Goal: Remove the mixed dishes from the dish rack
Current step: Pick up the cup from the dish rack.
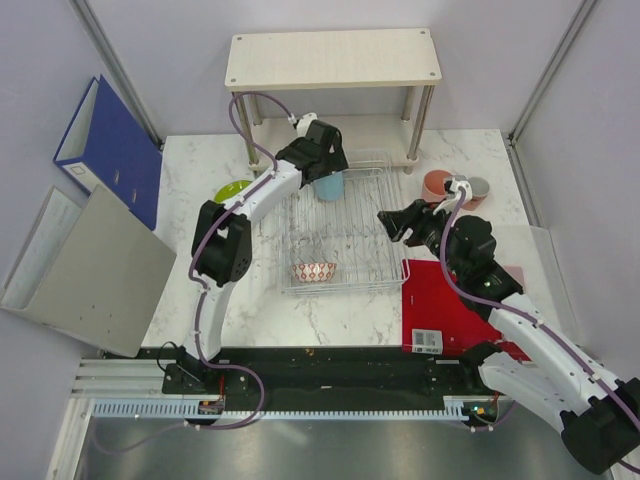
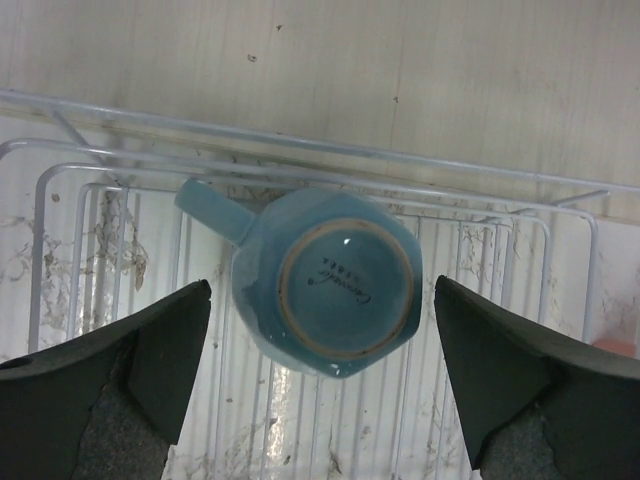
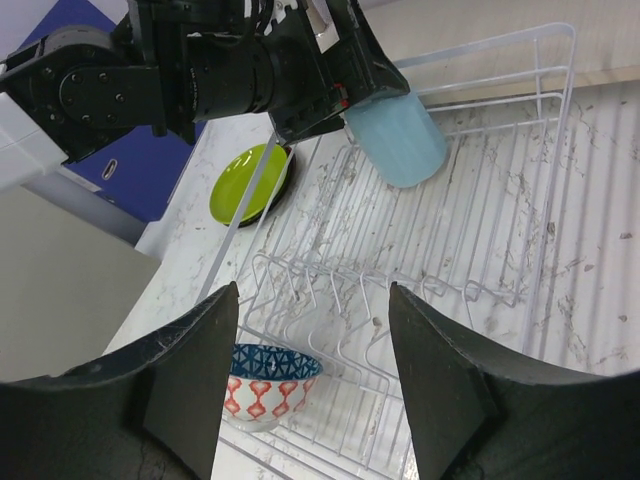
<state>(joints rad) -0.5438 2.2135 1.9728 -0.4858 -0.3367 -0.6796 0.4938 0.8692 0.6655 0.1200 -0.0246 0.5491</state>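
Note:
The dish rack is a silver wire basket in the middle of the table. A light blue cup stands bottom up at its far left corner, handle to the upper left in the left wrist view. My left gripper hangs over it, open, its fingers on either side and clear of it. A small red, white and blue patterned bowl sits at the rack's near left. My right gripper is open and empty over the rack's right side; its own view shows the bowl and the cup.
A lime-green plate lies on the table left of the rack. A terracotta mug and a pink cup stand to its right. A red board lies near right, a wooden shelf behind, a blue binder far left.

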